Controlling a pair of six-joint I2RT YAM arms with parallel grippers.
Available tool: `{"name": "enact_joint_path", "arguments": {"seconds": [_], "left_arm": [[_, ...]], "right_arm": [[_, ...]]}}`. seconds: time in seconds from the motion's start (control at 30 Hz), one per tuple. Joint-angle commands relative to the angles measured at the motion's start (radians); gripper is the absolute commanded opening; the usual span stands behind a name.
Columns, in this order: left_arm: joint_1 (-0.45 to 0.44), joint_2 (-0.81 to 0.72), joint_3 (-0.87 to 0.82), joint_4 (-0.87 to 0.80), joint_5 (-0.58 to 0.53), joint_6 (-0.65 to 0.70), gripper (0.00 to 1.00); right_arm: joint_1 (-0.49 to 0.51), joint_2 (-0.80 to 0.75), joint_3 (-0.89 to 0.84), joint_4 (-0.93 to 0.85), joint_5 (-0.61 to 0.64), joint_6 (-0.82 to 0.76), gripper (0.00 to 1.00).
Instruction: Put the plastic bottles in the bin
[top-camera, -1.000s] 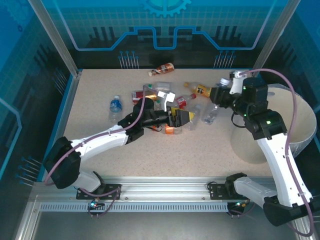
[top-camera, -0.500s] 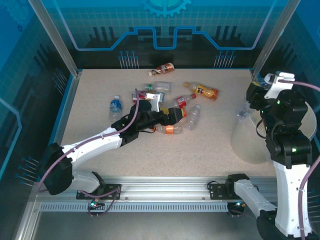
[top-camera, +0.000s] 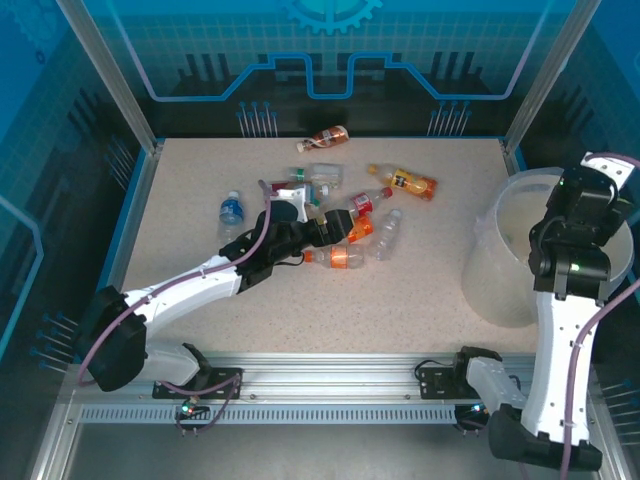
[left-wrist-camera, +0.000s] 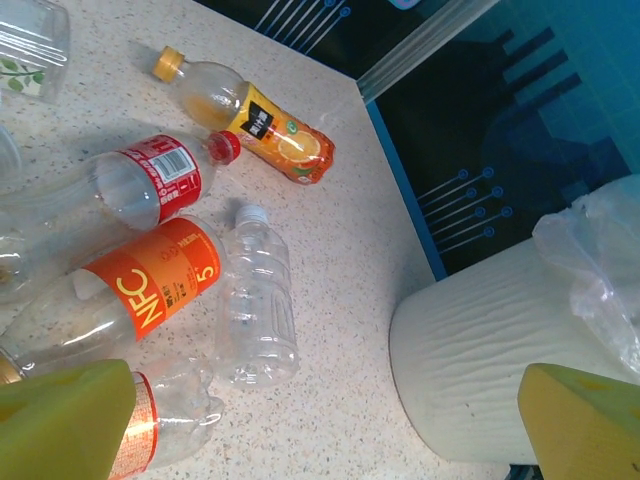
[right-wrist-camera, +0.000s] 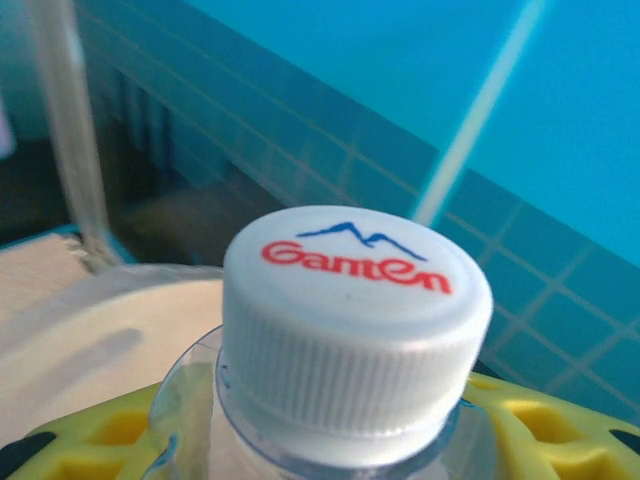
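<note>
Our right pincer (right-wrist-camera: 330, 445) is clamped on a clear bottle (right-wrist-camera: 355, 300) with a white Ganten cap, its yellow fingers on either side below the cap. That bottle sits above the bin (top-camera: 497, 275), whose pale rim shows just behind the cap.

Our left pincer (left-wrist-camera: 320, 425) is spread wide and grips nothing, well to the left of the bin. Below it on the worktop (left-wrist-camera: 350, 250) lie loose bottles. The unlabelled bottle (left-wrist-camera: 258, 300) is nearest the bin, then the NFC bottle (left-wrist-camera: 135, 288) and the red-labelled bottle (left-wrist-camera: 125, 185), with the orange juice bottle (left-wrist-camera: 262, 128) further back. The blue-labelled bottle (top-camera: 231, 209) lies farthest from the bin.
</note>
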Motion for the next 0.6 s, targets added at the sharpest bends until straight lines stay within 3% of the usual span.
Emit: {"name": "enact_joint_path", "arguments": {"seconds": [0.0, 0.17, 0.37, 0.57], "left_arm": [[0.012, -0.017, -0.020, -0.048, -0.062, -0.022, 0.99], [0.038, -0.040, -0.042, -0.119, -0.111, -0.042, 0.99], [0.071, -0.064, -0.083, -0.138, -0.124, -0.075, 0.99], [0.086, -0.063, -0.088, -0.157, -0.121, -0.089, 0.99]], "right_arm": [[-0.088, -0.001, -0.057, 0.039, 0.079, -0.006, 0.38], [-0.272, 0.019, -0.130, 0.054, 0.010, 0.088, 0.41], [-0.307, 0.069, -0.176, 0.078, 0.041, 0.147, 0.48], [-0.307, 0.112, -0.202, 0.044, -0.012, 0.202, 0.71]]}}
